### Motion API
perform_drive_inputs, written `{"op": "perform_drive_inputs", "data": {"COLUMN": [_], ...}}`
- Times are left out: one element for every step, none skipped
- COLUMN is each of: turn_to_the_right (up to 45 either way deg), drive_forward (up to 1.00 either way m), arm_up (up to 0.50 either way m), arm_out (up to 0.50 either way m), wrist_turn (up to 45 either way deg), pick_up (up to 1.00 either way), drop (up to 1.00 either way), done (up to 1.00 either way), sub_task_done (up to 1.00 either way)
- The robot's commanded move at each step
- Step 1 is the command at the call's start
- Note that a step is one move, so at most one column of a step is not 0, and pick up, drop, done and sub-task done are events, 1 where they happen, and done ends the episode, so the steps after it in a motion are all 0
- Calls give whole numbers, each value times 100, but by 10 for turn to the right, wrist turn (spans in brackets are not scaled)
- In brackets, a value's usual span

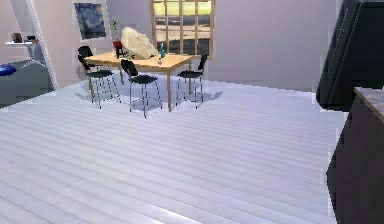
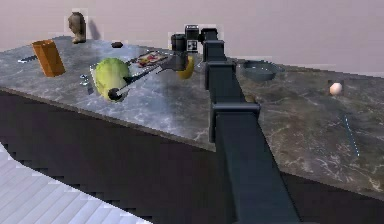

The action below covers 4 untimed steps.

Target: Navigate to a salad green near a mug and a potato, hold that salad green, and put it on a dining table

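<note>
A round yellow-green salad green [image 2: 110,75] lies on the dark stone counter [image 2: 300,125] toward the arm side view's left. My arm reaches out across the counter, and the gripper [image 2: 172,58] is at its far end, its fingers reaching left to the green. A yellow curved thing [image 2: 187,69] and a flat reddish thing [image 2: 150,60] lie on the counter right at the gripper, so I cannot tell whether it holds anything. A wooden dining table [image 1: 140,63] with black chairs stands at the far side of the room in the forward view, left of centre.
On the counter are an orange-brown block [image 2: 47,57], a small bust [image 2: 77,25], a grey dish [image 2: 258,70] and an egg-like ball [image 2: 336,88]. A white lump [image 1: 140,45] sits on the table. Pale plank floor [image 1: 170,150] lies between. A dark cabinet [image 1: 352,60] and a counter end [image 1: 365,150] stand on the right.
</note>
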Motion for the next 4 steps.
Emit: {"op": "perform_drive_inputs", "data": {"turn_to_the_right": [0, 0, 0, -270], "drive_forward": [0, 0, 0, 0], "arm_up": [0, 0, 0, 0], "arm_out": [0, 0, -46, 0], "wrist_turn": [-450, -30, 0, 0], "pick_up": [0, 0, 0, 0], "drop": [0, 0, 0, 0], "done": [0, 0, 0, 0], "sub_task_done": [0, 0, 0, 0]}}
